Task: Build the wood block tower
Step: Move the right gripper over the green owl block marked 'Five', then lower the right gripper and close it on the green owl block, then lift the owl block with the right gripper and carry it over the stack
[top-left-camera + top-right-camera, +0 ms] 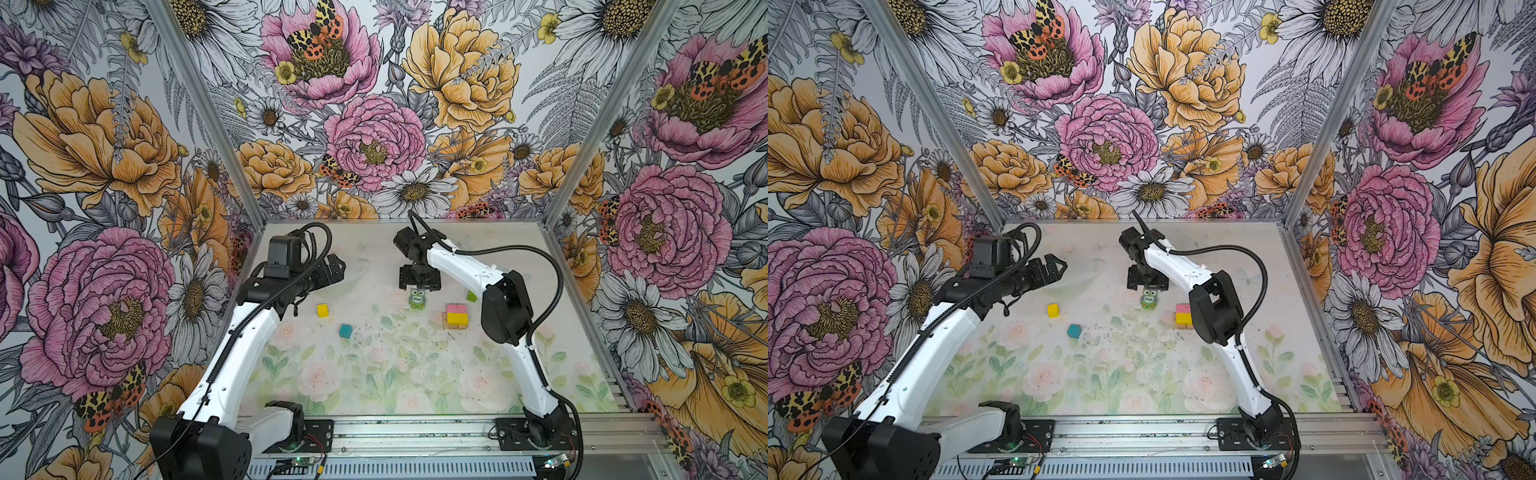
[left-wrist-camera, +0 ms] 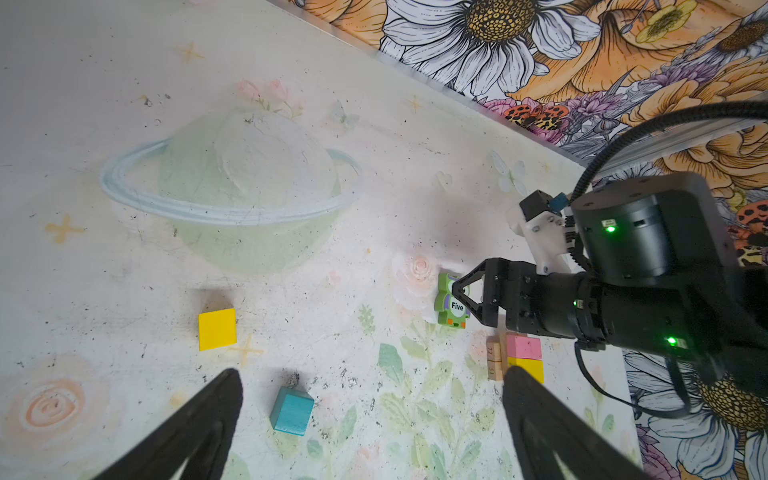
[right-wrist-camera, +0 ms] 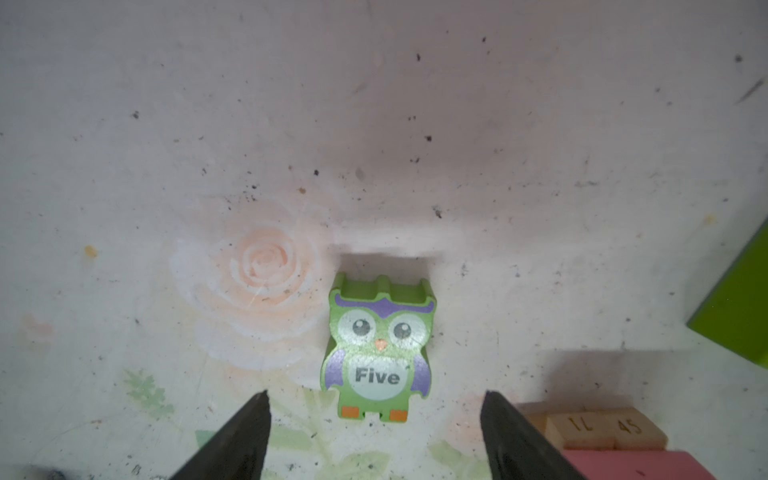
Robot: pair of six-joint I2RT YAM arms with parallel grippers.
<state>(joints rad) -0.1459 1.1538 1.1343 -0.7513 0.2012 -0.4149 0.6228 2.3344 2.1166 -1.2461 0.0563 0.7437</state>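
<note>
The wood block tower stands right of centre: tan bars with a pink block and a yellow block on top. An owl-printed block marked "Five" rests on the mat just left of it. My right gripper hovers over the owl, open, its fingers apart from it. A yellow cube and a teal cube lie loose at centre left. My left gripper hangs open and empty, raised at the back left.
A lime-green bar lies behind the tower, partly hidden by the right arm's elbow. Flowered walls enclose the mat on three sides. An aluminium rail runs along the front edge.
</note>
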